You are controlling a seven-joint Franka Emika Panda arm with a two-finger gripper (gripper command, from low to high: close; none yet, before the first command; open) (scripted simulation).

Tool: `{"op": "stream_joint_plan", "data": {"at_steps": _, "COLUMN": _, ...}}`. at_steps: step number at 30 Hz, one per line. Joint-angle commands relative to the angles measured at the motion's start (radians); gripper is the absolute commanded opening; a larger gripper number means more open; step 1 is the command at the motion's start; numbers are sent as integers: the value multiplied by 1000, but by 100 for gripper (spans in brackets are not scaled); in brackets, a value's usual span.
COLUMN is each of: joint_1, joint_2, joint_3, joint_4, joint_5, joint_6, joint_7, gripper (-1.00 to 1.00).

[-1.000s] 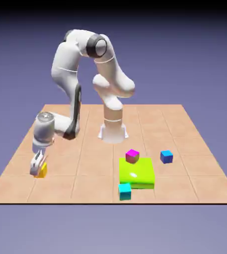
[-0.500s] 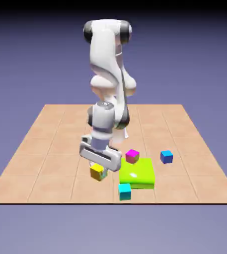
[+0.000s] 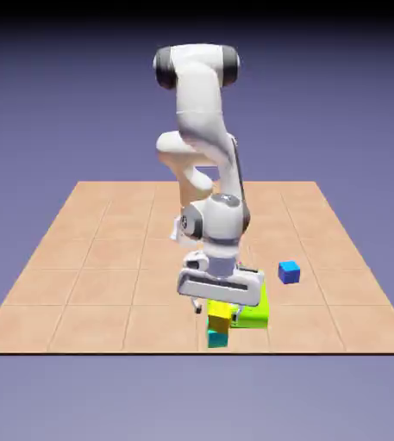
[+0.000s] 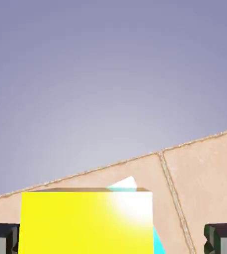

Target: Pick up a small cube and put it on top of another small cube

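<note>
The tool [image 3: 220, 303] stands wide open, fingers clear of the yellow cube [image 3: 221, 317], which sits on the teal cube [image 3: 218, 339] (hand view confirms).

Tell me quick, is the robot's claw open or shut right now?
Gripper: open. The yellow cube sits between its fingertips, with a gap on the right side, resting on the teal cube.

Yellow cube [image 3: 220, 316], teal cube [image 3: 218, 339], lime-green block [image 3: 253, 314], blue cube [image 3: 289, 273], tan tiled table [image 3: 88, 258]
</note>
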State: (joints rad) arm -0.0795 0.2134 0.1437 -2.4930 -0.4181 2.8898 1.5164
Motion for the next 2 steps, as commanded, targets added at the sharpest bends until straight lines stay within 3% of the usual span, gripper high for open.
{"op": "stream_joint_plan", "data": {"at_steps": 1, "joint_1": -14, "joint_2": -36, "joint_3": 22, "joint_4": -12, "joint_5": 36, "joint_6": -24, "joint_7": -30, "gripper": 100}}
{"op": "stream_joint_plan", "data": {"at_steps": 2, "joint_1": -28, "joint_2": -69, "joint_3": 43, "joint_4": -24, "joint_5": 68, "joint_6": -45, "joint_7": -56, "gripper": 100}}
